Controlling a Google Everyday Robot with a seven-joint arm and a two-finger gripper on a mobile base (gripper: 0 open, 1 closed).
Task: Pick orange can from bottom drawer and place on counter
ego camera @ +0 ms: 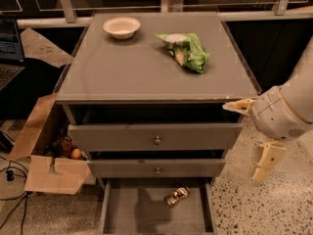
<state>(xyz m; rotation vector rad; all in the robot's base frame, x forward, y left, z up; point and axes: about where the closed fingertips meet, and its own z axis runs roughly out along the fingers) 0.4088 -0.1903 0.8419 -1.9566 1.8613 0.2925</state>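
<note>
The orange can (176,196) lies on its side on the floor of the pulled-out bottom drawer (137,212), toward the drawer's back right. The counter (132,75) is the grey cabinet top above it. My gripper (252,133) hangs in the air at the cabinet's right front corner, about level with the upper drawer fronts, above and to the right of the can. It is open, with one cream finger (238,105) pointing left at the counter's edge and the other (264,161) pointing down. Nothing is between them.
A white bowl (121,26) and a green snack bag (186,50) rest on the counter's far half. Two knobbed drawer fronts (156,139) stick out slightly above the open drawer. An open cardboard box (51,168) with a small orange fruit (76,153) stands left of the cabinet.
</note>
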